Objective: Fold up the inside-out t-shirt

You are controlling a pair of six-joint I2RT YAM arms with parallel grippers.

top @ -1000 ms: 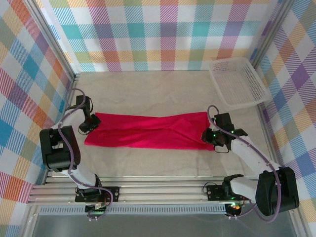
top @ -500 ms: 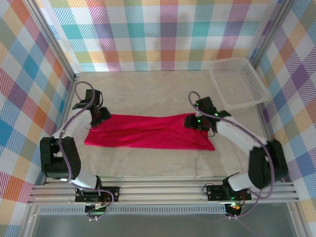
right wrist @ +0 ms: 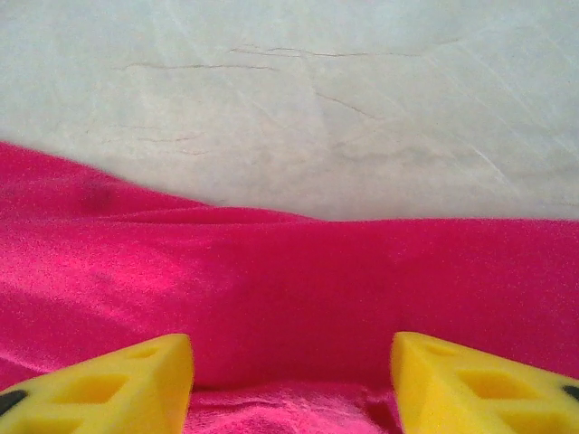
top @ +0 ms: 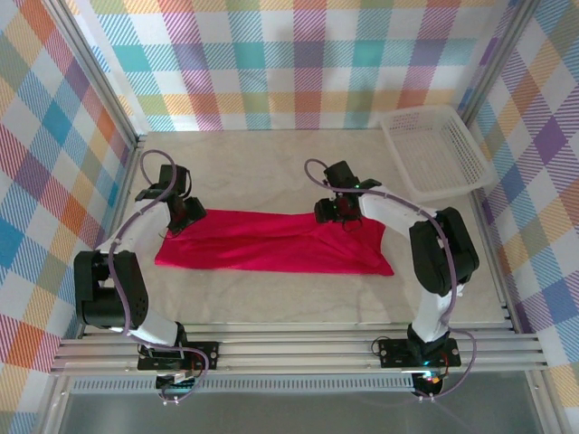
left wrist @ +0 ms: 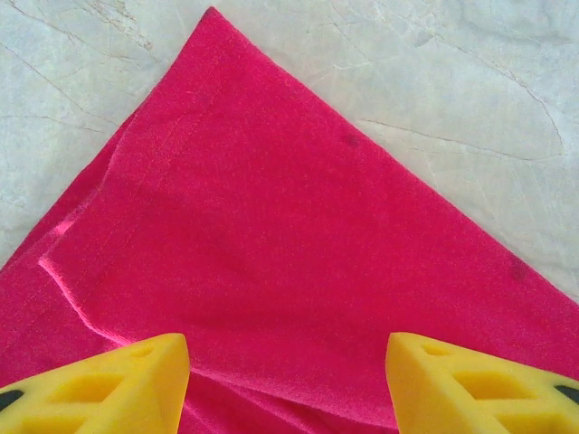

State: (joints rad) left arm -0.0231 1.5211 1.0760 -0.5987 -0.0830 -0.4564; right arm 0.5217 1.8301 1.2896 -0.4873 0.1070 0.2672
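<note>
Across mid-table (top: pixel 271 172), stretched left to right: t-shirt (top: pixel 271 242). At its far left corner: left gripper (top: pixel 185 215). At its far edge, right of centre: right gripper (top: pixel 327 212). In the far right corner, well apart: basket (top: pixel 436 152).

T-shirt (left wrist: pixel 298 235) runs off left wrist view's edges (bottom, sides); underlayers hidden.

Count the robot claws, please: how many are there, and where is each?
2. The left claw is open over the far left corner of the crimson soft fabric t-shirt; the right claw is open over its far edge, right of the middle.
</note>
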